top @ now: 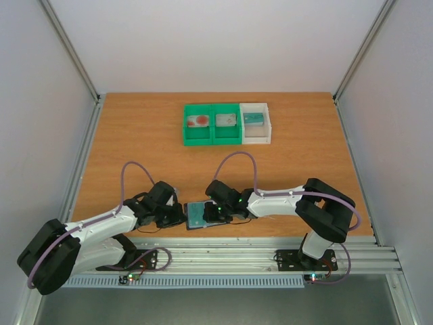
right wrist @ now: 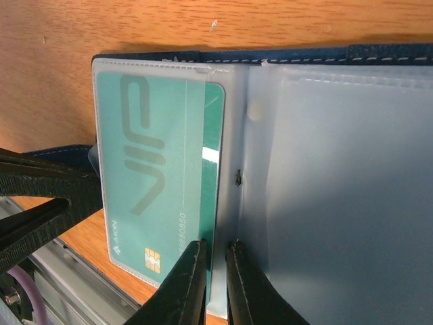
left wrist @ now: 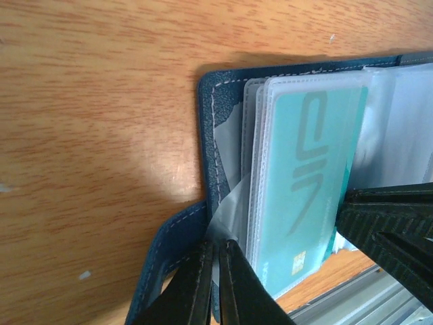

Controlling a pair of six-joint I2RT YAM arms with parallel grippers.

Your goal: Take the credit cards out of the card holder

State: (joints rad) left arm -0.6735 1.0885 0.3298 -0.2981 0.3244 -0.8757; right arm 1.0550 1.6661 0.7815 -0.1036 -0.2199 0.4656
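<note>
The dark blue card holder (top: pixel 196 218) lies open at the table's near edge between my two grippers. My left gripper (left wrist: pixel 218 252) is shut on a grey-clear plastic flap at the card holder's (left wrist: pixel 210 115) left edge. A teal credit card (right wrist: pixel 155 169) sits in a clear sleeve, with its right edge bare of plastic. My right gripper (right wrist: pixel 216 256) pinches that bare edge together with the sleeve's seam, jaws nearly touching. The same teal card (left wrist: pixel 304 183) shows in the left wrist view. The sleeves on the right panel (right wrist: pixel 338 203) look empty.
At the back stand two joined green bins (top: pixel 212 140) and a white bin (top: pixel 257 140). One green bin holds a pale card with a red blotch (top: pixel 199 122), the other a pale card (top: pixel 225 120), and the white bin a teal card (top: pixel 254 118). A metal rail (top: pixel 270 247) borders the near edge.
</note>
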